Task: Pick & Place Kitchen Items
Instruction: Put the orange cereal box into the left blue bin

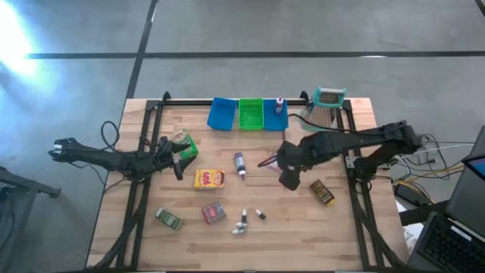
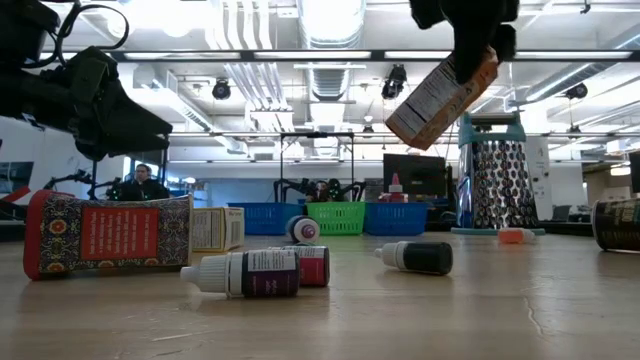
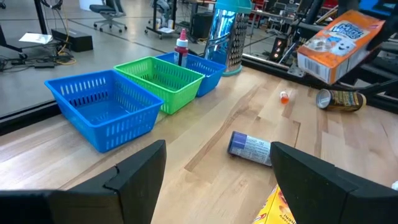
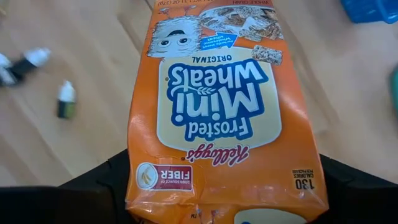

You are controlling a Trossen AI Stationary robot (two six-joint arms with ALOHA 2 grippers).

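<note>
The right gripper (image 2: 468,62) held the orange cardboard cereal box (image 2: 441,97) clamped, tilted, above the table (image 1: 364,227). The left gripper (image 1: 179,163), fingers parted and empty, hung near the green packet (image 1: 184,144).

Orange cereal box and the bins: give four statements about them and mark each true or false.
1. The right gripper holds the orange cereal box clear of the table. True.
2. The green bin stands between two blue bins. True.
3. The left gripper is shut on a purple bottle. False: it is open and holds nothing; the purple bottle lies on the table ahead of it.
4. The metal grater lies flat on its side. False: it stands upright.
</note>
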